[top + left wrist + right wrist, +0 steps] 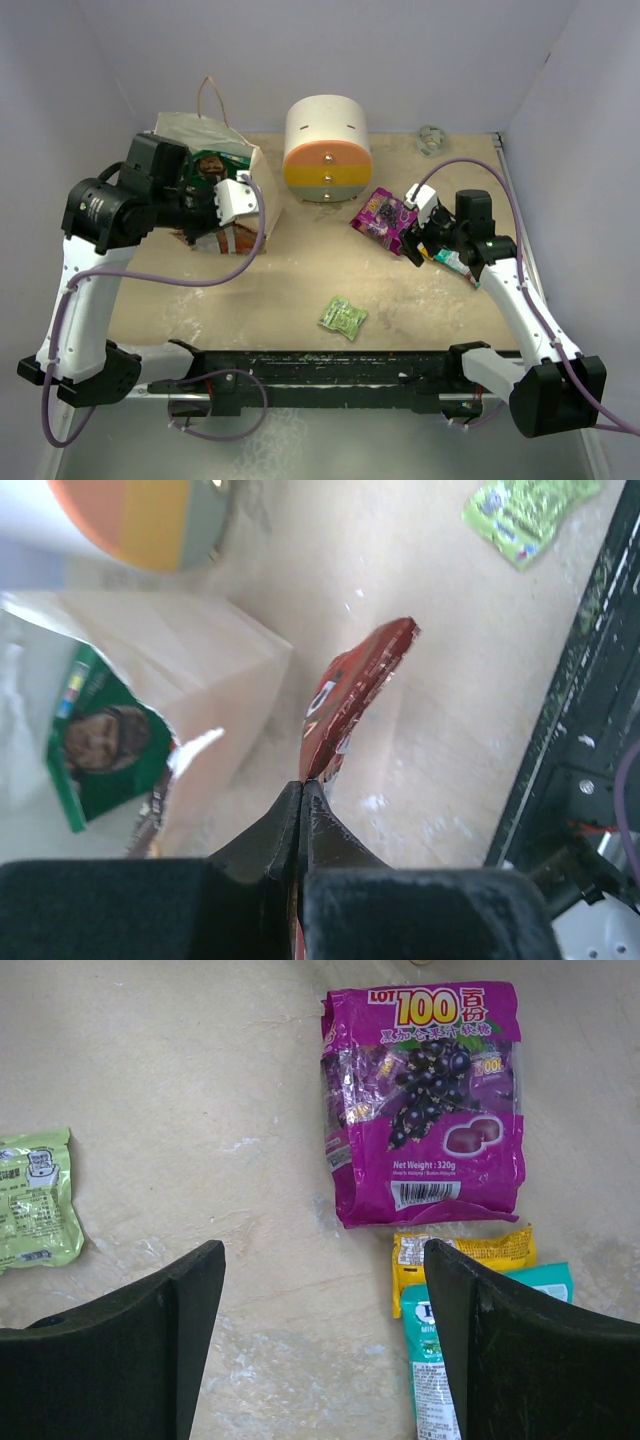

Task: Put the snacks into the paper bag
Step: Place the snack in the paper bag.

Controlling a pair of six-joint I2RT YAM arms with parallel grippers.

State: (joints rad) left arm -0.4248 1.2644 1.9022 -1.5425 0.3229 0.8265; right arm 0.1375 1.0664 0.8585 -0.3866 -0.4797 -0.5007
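Left wrist view catches a red-orange packet edge-on, pinched at its lower end by the left end effector, whose fingers are clenched flat against it. The packet sits outside the paper bag, just beside its pale wall. A green packet shows inside the bag's open mouth. From above, the bag stands at the back left of the counter, with one thin loop handle rising behind it; whether it is upright or leaning cannot be told.

A lime-green packet lies flat near the front middle of the counter, well apart from the rest. On the right, a purple packet lies face up, with an orange packet just below it and a teal packet overlapping the orange one's lower edge. The right end effector hangs over these, its fingers spread wide and holding nothing, one finger covering part of the teal packet.

A round white container with pastel drawers stands at the back, between the bag and the purple packet.
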